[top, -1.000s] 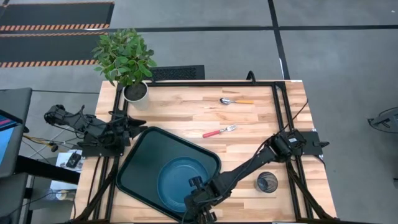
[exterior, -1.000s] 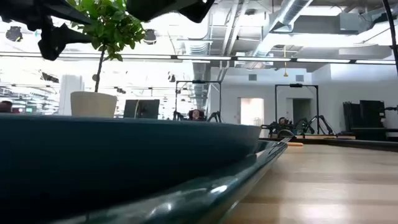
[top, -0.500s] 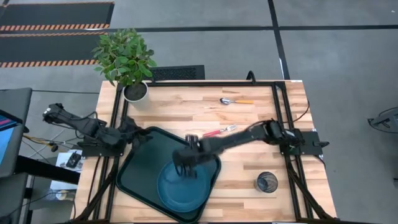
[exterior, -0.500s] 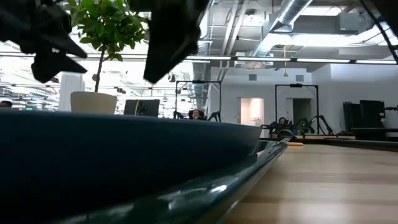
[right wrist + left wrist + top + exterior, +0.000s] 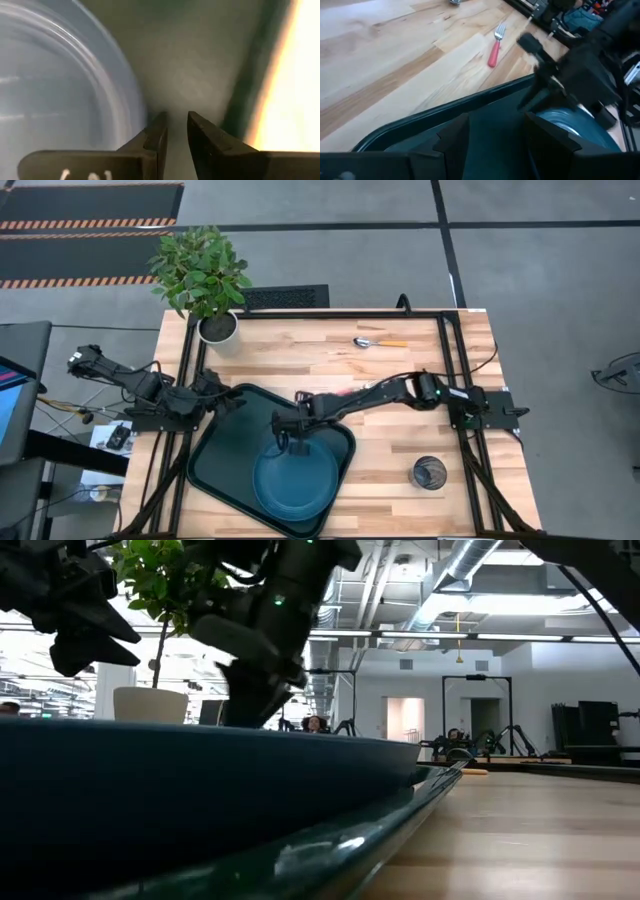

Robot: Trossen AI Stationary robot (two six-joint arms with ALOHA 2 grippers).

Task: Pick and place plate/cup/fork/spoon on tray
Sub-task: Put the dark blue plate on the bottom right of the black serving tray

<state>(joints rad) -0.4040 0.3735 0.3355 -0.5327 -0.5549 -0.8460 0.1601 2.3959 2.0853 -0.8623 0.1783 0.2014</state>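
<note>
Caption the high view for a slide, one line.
Right gripper hovers at the plate's far rim on the tray; fork, spoon, cup remain on the table.

The plate lies in the tray; fork, spoon and cup apparently lie outside it.

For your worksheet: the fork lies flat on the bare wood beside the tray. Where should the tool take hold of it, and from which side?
Probably the pink-red handle of the fork, near its middle, from straight above with fingers across its width. It lies flat on the table, clear of the tray, so only its narrow sides offer purchase; the tines are thinner.
</note>
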